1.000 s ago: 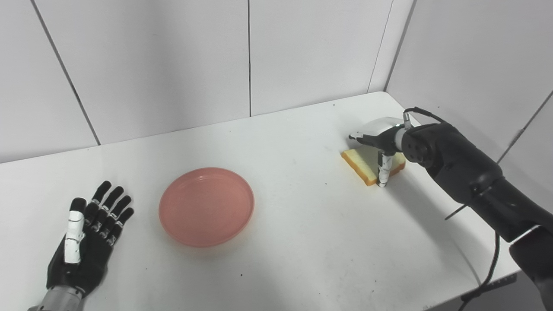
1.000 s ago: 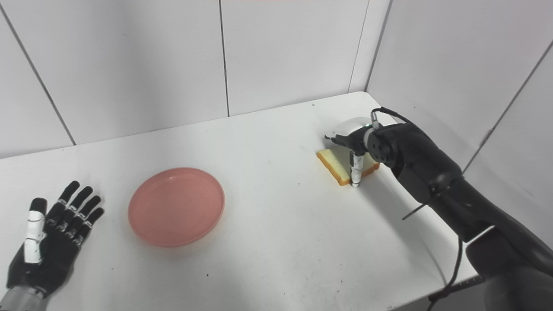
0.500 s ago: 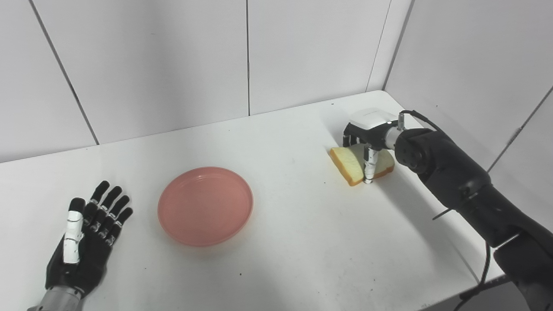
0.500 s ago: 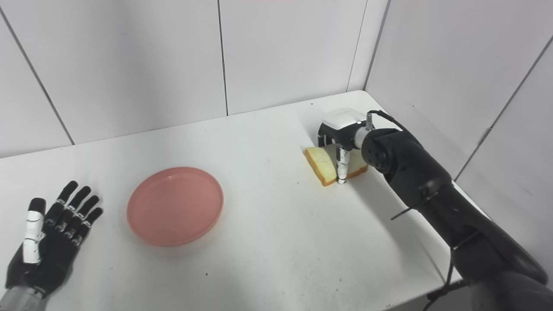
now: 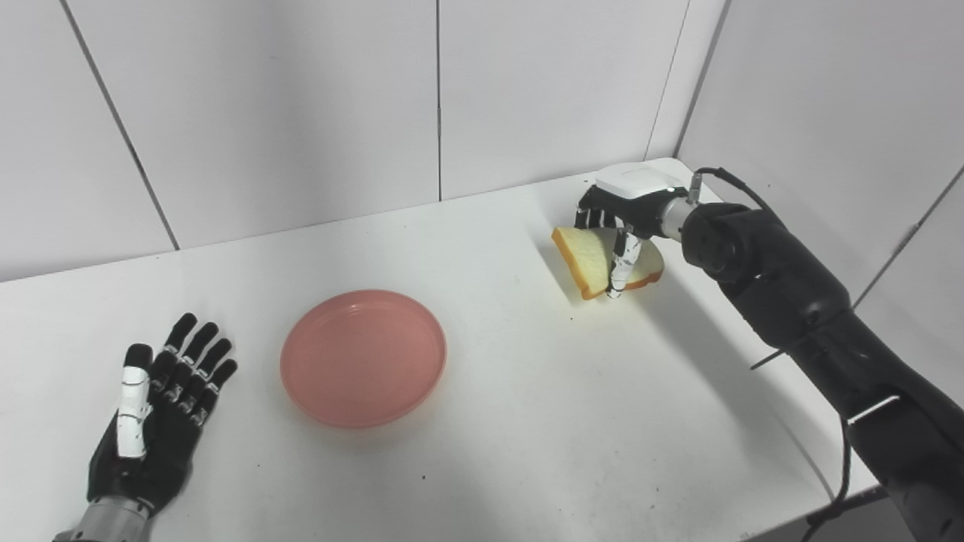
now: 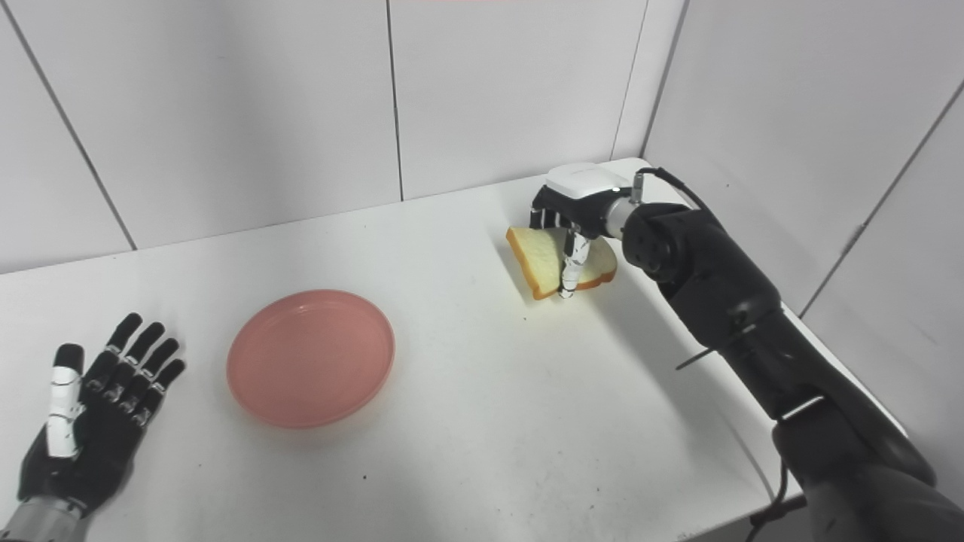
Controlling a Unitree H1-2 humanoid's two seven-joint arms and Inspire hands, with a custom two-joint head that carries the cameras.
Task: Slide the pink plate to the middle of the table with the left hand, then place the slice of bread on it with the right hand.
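A round pink plate (image 5: 363, 357) lies flat on the white table (image 5: 527, 421), left of the middle. My right hand (image 5: 622, 214) is shut on the slice of bread (image 5: 591, 260), which hangs tilted above the table at the far right, its shadow on the surface below. The thumb crosses the front of the slice and the fingers are behind it. My left hand (image 5: 158, 410) is held palm up above the table at the near left, fingers spread, a short gap left of the plate, holding nothing.
White panelled walls (image 5: 301, 113) close the table at the back and on the right. A black cable (image 5: 843, 482) runs along my right forearm near the table's right front corner.
My right hand has lifted the bread off the table and carried it left and up, tilting it. The left hand and the plate stay where they were.
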